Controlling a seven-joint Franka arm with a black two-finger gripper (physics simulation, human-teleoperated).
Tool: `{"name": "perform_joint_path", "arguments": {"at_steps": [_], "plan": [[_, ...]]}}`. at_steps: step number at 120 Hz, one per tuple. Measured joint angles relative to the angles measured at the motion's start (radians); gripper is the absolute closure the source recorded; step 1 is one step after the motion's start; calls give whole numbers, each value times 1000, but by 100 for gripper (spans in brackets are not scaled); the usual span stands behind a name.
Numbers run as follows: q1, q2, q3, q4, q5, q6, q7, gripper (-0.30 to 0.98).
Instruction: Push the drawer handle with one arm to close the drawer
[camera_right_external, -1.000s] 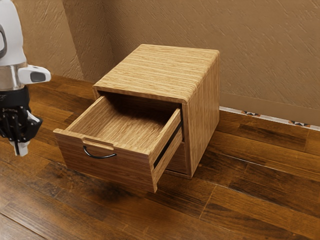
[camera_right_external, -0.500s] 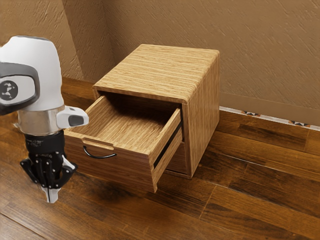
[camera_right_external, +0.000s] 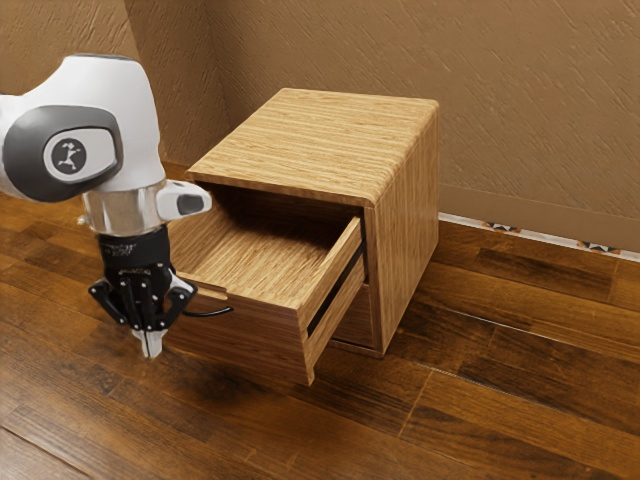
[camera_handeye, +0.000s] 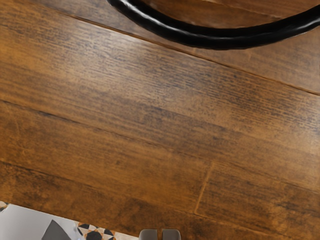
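In the exterior view my gripper (camera_right_external: 151, 345) points down in front of the drawer front, its two fingertips together with nothing seen between them. It covers the left part of the drawer (camera_right_external: 255, 335), which stands pulled out of the upper part of the wooden cabinet (camera_right_external: 310, 145). Part of the black curved handle (camera_right_external: 212, 313) shows just beside the gripper; whether they touch, I cannot tell. In the wrist view the handle (camera_handeye: 215, 39) arcs above the floor, apart from the closed fingertips of my gripper (camera_handeye: 160, 234).
Brown wooden floor (camera_right_external: 500, 400) surrounds the cabinet. A lower drawer front (camera_right_external: 355, 318) is partly visible beneath the pulled-out one. Behind the cabinet runs a textured wall (camera_right_external: 540, 110), and a patterned strip (camera_right_external: 545, 238) lies along its foot.
My arm has come in from the exterior view's left, dipped low, then risen a little while moving toward the handle. The drawer and cabinet have not moved.
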Motion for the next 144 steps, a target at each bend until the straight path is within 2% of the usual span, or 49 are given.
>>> {"name": "perform_joint_path", "arguments": {"at_steps": [69,144], "plan": [[-2,159,-5,69,26,126,71,79],[11,244,-5,143,59,166,109,79]]}}
